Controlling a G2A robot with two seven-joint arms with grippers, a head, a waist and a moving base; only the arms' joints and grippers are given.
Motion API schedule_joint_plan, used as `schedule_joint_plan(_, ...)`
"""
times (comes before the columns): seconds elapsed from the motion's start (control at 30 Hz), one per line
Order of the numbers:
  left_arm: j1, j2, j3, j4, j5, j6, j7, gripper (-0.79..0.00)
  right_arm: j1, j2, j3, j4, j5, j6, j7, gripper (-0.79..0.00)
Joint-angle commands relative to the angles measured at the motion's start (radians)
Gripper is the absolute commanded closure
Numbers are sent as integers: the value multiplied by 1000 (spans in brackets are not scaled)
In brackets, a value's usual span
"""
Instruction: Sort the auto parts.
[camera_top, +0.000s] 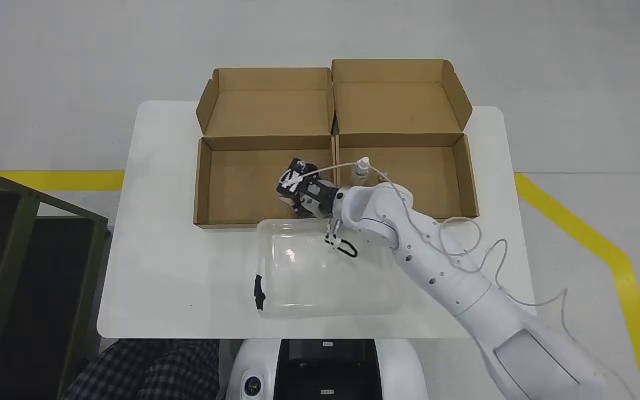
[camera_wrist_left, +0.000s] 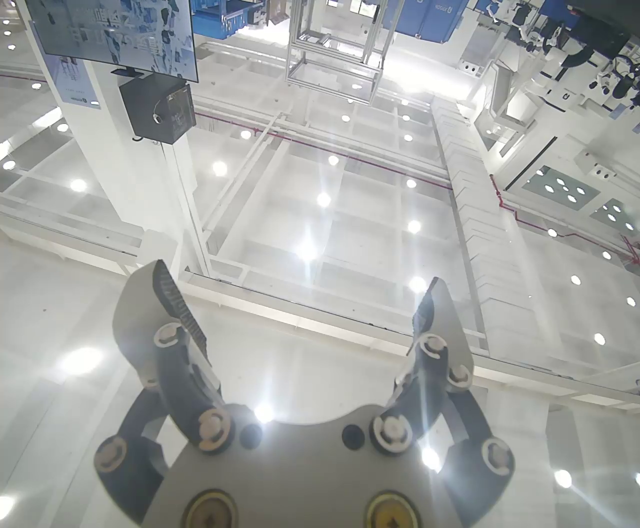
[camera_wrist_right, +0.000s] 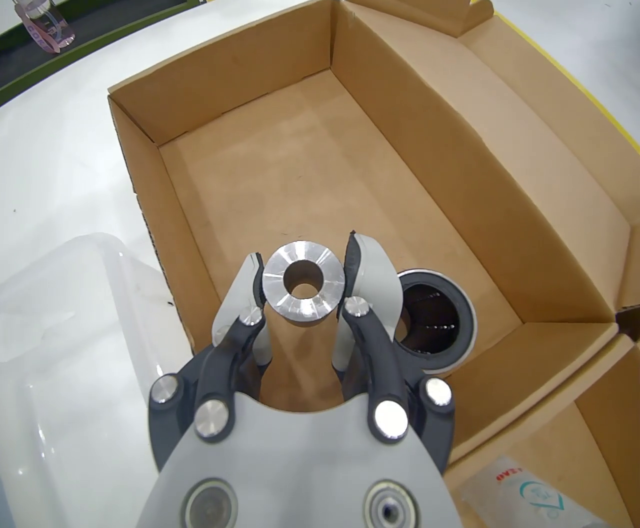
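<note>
— Right gripper (camera_wrist_right: 304, 272) first: what has it got?

— It is clamped on a metal ring (camera_wrist_right: 322, 300), one finger on each side, and hangs over the left box (camera_top: 240, 185), near the wall shared with the right box (camera_top: 430, 170).

— And the other arm?

— Left gripper (camera_wrist_left: 300, 310) points up at the ceiling, with its ridged fingers spread wide and nothing between them.

— Now the surroundings, biggest down.

— One white bench (camera_top: 160, 220) with rounded corners carries everything. Two brown cardboard boxes sit on its far half, side by side and touching, each with its lid folded back away from the robot. One clear tub (camera_top: 310, 275) of thin plastic lies nearer the robot, right against the boxes' near walls.

— Parts in the left box?

— One bearing (camera_wrist_right: 435, 320) rests on the cardboard floor. It is a short cylinder with a pale outer wall, a black rim and a dark hollow core. It sits just beside the right gripper's finger, but I cannot tell whether they touch.

— The ring itself?

— One piece of bright machined metal, thick-walled, with a bevelled face and a round bore through the middle.

— Anything smaller?

— One black piece (camera_top: 258, 291) sits at the tub's near left edge, though I cannot tell whether it is inside or on the rim. One flat printed packet (camera_wrist_right: 525, 492) lies in the right box.
</note>
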Motion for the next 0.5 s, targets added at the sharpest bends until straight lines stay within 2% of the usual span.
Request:
schedule_joint_plan(0.0, 0, 0, 0, 0, 0, 0, 0, -785, 3, -3, 1, 3, 2, -4, 4, -222)
schedule_joint_plan(0.17, 0, 0, 0, 0, 0, 0, 0, -785, 8, -8, 7, 8, 6, -17, 18, -262)
schedule_joint_plan(0.47, 0, 0, 0, 0, 0, 0, 0, -785, 14, -16, 20, 14, 19, -30, 34, -271)
